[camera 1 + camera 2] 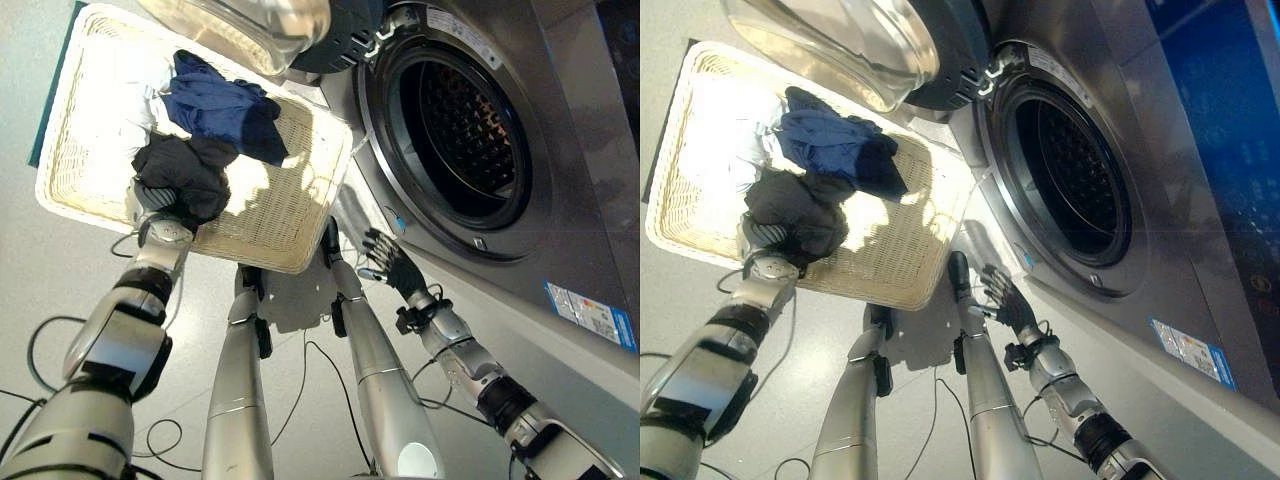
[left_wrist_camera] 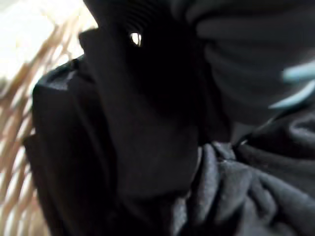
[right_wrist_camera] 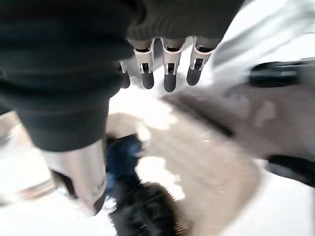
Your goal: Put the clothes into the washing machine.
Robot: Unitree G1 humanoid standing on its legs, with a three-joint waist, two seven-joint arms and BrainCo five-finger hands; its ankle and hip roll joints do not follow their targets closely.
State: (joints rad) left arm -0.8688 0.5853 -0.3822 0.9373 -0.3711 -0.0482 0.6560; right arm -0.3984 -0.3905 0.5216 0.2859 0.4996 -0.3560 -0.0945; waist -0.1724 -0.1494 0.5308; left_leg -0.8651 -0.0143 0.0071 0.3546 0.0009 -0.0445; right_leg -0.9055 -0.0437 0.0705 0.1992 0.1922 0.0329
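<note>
A pale wicker basket (image 1: 70,190) sits on the floor to the left of the washing machine. It holds a blue garment (image 1: 225,108), a white one (image 1: 125,85) and a bunched dark grey garment (image 1: 190,170) at its near edge. My left hand (image 1: 155,205) is pushed into the dark grey garment (image 2: 246,196), which covers it from above. My right hand (image 1: 392,262) hangs open and empty below the machine's round opening (image 1: 470,140), fingers (image 3: 167,69) spread straight. The drum looks dark and bare inside.
The machine's glass door (image 1: 260,30) stands swung open over the basket's far right corner. The machine's grey front panel (image 1: 560,250) runs along the right. Light grey floor (image 1: 40,270) lies around the basket.
</note>
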